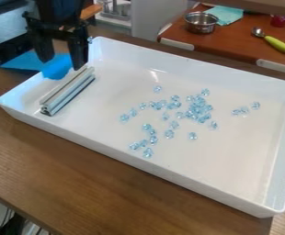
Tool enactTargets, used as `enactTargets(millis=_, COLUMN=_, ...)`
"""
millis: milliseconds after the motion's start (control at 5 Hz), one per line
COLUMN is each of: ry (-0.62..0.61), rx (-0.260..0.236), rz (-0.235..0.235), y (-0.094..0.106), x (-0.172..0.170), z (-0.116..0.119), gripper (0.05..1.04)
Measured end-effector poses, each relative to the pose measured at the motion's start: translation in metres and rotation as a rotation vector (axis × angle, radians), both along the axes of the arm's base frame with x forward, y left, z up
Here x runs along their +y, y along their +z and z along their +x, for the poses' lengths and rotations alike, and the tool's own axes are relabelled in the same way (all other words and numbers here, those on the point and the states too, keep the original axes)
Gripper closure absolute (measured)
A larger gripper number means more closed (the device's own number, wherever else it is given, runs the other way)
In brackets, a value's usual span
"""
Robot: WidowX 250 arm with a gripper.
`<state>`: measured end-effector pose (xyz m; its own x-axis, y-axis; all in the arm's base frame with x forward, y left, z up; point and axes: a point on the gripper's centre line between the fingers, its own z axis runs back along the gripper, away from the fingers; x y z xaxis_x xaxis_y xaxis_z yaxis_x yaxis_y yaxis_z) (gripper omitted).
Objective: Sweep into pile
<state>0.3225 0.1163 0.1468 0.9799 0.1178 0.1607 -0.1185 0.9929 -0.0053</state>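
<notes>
I have the jaws (61,64) parted at the upper left of the white tray (169,173), near a metal bar (69,92); clear blue beads (197,109) lie scattered inside.

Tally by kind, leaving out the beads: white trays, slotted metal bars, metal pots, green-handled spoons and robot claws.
White tray: 1
Slotted metal bar: 1
Metal pot: 1
Green-handled spoon: 1
Robot claw: 1
Total: 5
</notes>
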Motion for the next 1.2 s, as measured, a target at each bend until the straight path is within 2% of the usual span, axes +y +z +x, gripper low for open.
enactTargets(millis=200, ry=0.003, rx=0.047, rz=-0.018, y=-0.016, x=-0.001, z=-0.004, gripper=0.083)
enactTargets(millis=600, ry=0.06, rx=0.058, rz=-0.014, y=-0.035, x=0.003, z=0.003, gripper=0.083)
enactTargets(millis=1000, ry=0.073, rx=0.004, rz=-0.008, y=-0.039, x=0.005, z=0.011, gripper=0.083)
enactTargets(millis=1200, ry=0.08, rx=0.018, rz=0.0, y=-0.049, x=0.009, z=0.009, gripper=0.083)
